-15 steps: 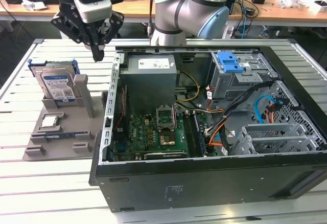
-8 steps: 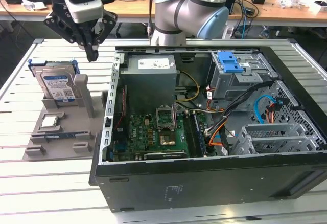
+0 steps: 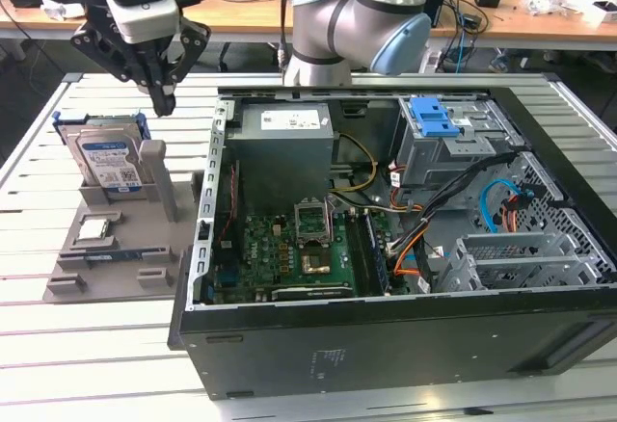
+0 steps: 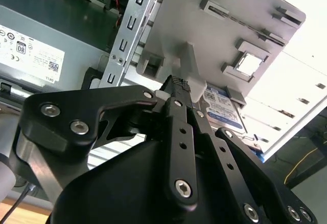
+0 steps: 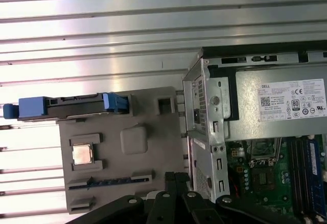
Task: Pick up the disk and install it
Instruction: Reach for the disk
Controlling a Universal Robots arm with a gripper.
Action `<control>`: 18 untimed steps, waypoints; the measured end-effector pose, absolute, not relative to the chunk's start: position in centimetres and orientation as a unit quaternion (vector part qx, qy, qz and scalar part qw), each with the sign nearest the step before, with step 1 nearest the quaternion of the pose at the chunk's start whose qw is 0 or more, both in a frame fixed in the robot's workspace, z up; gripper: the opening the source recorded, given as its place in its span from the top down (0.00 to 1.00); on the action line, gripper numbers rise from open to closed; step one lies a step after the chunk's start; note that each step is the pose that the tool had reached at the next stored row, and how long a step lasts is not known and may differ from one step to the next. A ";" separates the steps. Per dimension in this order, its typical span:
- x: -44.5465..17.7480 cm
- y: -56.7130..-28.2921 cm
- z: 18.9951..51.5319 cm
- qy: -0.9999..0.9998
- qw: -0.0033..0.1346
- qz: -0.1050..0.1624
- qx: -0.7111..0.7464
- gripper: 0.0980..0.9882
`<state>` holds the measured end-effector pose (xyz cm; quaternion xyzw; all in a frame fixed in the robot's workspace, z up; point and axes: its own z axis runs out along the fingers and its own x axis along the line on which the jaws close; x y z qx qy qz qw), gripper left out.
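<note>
The disk [image 3: 108, 159] stands upright in a slot of a grey holder [image 3: 116, 253] at the exterior view's left; it is silver with a white-and-blue label and a blue carrier. In the first wrist view the disk [image 5: 71, 106] shows edge-on, and in the second wrist view the disk [image 4: 223, 107] peeks out past the fingers. My gripper [image 3: 163, 106] hangs above the holder, a little to the exterior view's right of the disk and clear of it. Its fingers are shut together with nothing between them, as the gripper [image 4: 180, 83] shows close up.
An open computer case [image 3: 386, 345] lies right of the holder, with its motherboard [image 3: 289, 249], power supply [image 3: 284, 138] and a grey drive cage topped by a blue latch [image 3: 432, 117]. A small silver processor chip [image 3: 93, 229] rests on the holder. A slatted metal table [image 3: 87, 355] lies underneath.
</note>
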<state>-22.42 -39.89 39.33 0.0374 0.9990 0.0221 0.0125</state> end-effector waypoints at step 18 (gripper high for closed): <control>-25.0 -39.9 39.3 0.999 0.012 0.022 0.037 1.00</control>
